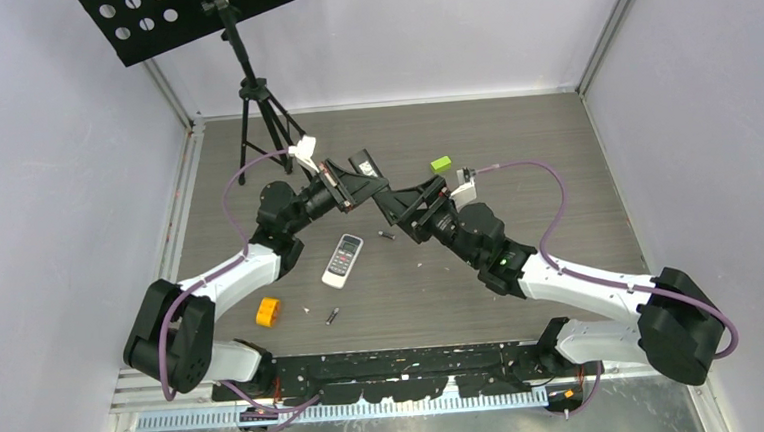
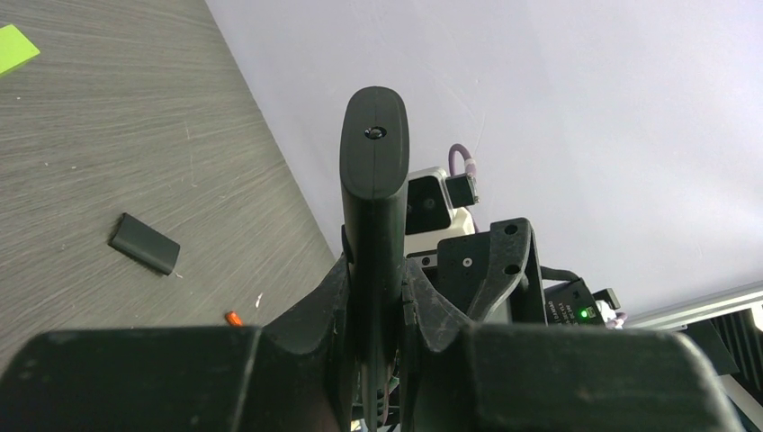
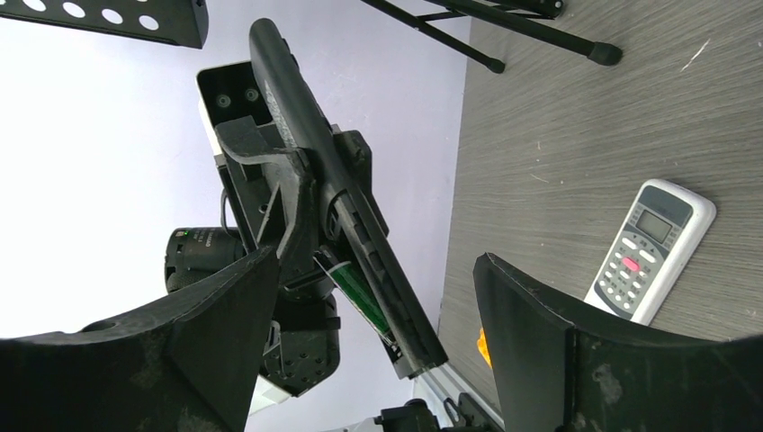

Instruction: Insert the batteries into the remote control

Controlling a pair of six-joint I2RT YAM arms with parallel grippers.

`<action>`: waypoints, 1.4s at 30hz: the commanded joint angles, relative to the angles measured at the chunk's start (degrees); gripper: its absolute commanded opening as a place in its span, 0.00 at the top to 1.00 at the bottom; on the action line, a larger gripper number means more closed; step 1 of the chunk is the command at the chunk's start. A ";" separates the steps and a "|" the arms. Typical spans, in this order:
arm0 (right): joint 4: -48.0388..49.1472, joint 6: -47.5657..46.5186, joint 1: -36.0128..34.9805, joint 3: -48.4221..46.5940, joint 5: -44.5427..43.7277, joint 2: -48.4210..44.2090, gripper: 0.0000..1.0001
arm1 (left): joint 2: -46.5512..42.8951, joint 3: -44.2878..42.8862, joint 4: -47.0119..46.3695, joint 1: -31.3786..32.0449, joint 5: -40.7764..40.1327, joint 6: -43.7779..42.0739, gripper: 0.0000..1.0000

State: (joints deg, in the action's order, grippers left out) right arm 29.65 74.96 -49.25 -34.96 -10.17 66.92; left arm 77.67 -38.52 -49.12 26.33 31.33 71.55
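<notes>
Progress: one battery loaded that I can see. Top view: left jaws clamp black remote (image 1: 363,169) aloft, beyond white remote (image 1: 343,259), which lies on table (image 1: 514,138). Right jaws stand wide and empty beside black remote. One dark battery (image 1: 386,237) lies loose just right of white remote, another battery (image 1: 332,315) nearer the arm bases. Orange block (image 1: 268,311) sits near-left of it, green block (image 1: 441,163) far-right; neither obstructs.

Left wrist view: black remote edge-on in closed jaws. On table lie a dark flat piece (image 2: 144,243), likely the battery cover, and an orange-red battery (image 2: 233,318).

Right wrist view: black remote's end, green battery in it, shows between wide jaws; white remote off right. Remaining, by my judgement: pick, orient and insert the other batteries.
</notes>
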 commanded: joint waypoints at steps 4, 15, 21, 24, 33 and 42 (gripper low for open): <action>4.23 2.08 0.30 -2.45 -0.21 1.05 0.17 | -1.37 0.56 -5.20 -0.22 1.26 -0.23 1.00; 8.09 3.22 0.46 -1.05 0.53 1.81 0.31 | -1.53 0.90 -6.29 -0.22 2.56 -0.27 1.00; 8.81 3.44 0.98 -0.67 1.48 2.01 0.40 | -1.11 0.93 -7.82 -0.22 3.03 0.78 1.00; 9.56 3.37 1.09 -0.40 2.10 2.12 0.45 | -0.87 0.84 -8.58 -0.22 3.11 1.80 1.00; 10.60 2.18 1.27 0.48 3.32 2.24 0.63 | -0.63 0.47 -9.67 -0.22 3.20 4.41 1.00; 11.95 -3.73 1.35 1.36 4.19 1.29 0.49 | 0.84 -0.79 -11.39 -0.22 3.80 7.73 1.00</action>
State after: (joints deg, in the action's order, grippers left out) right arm 39.53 74.98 -48.10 -34.37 -5.85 69.01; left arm 77.91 -37.69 -54.78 25.85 33.34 80.18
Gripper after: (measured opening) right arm 0.358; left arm 0.181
